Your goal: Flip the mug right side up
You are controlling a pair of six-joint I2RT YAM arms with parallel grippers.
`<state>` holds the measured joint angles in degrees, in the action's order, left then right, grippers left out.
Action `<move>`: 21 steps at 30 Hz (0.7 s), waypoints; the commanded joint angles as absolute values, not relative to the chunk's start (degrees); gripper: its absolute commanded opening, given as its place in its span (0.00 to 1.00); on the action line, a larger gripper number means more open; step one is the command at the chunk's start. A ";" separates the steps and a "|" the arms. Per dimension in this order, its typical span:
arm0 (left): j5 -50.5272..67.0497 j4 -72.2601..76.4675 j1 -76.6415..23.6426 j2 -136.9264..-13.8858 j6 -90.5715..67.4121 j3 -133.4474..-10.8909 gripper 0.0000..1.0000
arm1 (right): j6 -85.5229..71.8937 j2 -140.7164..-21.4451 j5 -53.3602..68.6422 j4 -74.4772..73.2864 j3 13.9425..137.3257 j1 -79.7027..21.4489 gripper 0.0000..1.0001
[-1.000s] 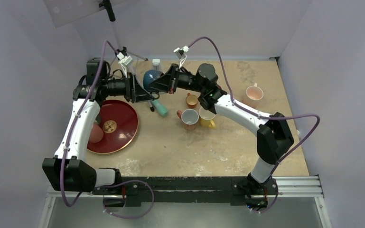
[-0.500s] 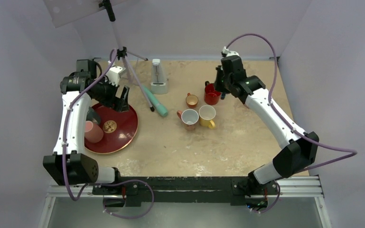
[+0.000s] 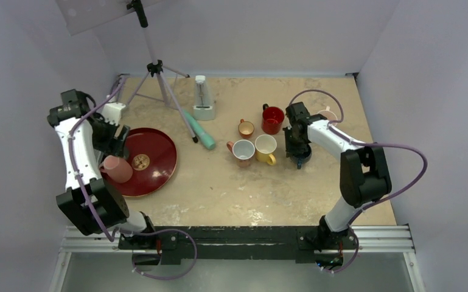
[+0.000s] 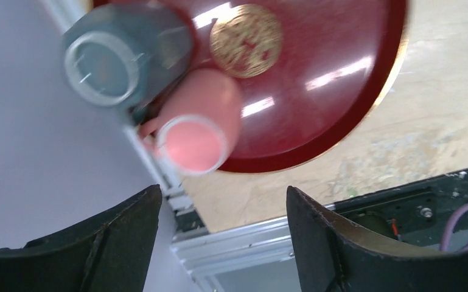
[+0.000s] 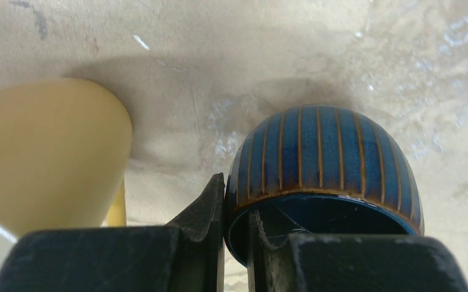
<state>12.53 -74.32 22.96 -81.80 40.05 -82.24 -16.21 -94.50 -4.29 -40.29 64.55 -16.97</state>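
Release right tool point(image 5: 236, 204), clenched on rim of blue striped ceramic mug point(image 5: 325, 152), only once seated, avoiding toppling against yellow ceramic mug point(image 5: 42, 152).

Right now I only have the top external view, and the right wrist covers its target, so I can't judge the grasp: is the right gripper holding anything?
Observer: Yes. The right gripper is shut on the rim of a blue striped mug, one finger inside, one outside.
Operator: Which way does its mouth point?
Observer: Toward the wrist camera, away from the table.
Operator: Anything hidden under the left arm?
Observer: A grey mug, beside the pink mug at the red plate's edge, below the open left gripper.
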 commanded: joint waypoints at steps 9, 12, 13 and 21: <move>4.74 -66.27 38.18 -86.40 57.77 -81.85 0.72 | -12.64 -96.53 -0.42 -32.49 66.45 -16.61 0.36; 4.23 -63.38 38.80 -88.82 57.61 -81.20 0.71 | -12.35 -95.82 -1.16 -33.86 67.56 -16.59 0.46; 4.50 -62.15 38.76 -89.25 57.72 -80.68 0.71 | -12.26 -95.46 -1.49 -34.30 68.05 -16.61 0.47; 16.52 -59.67 35.34 -88.10 62.43 -72.34 0.67 | -11.34 -93.93 -3.04 -37.99 72.35 -16.59 0.48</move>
<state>8.40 -61.14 37.78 -91.09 57.56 -77.41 -12.56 -97.34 -1.83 -36.18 68.58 -16.82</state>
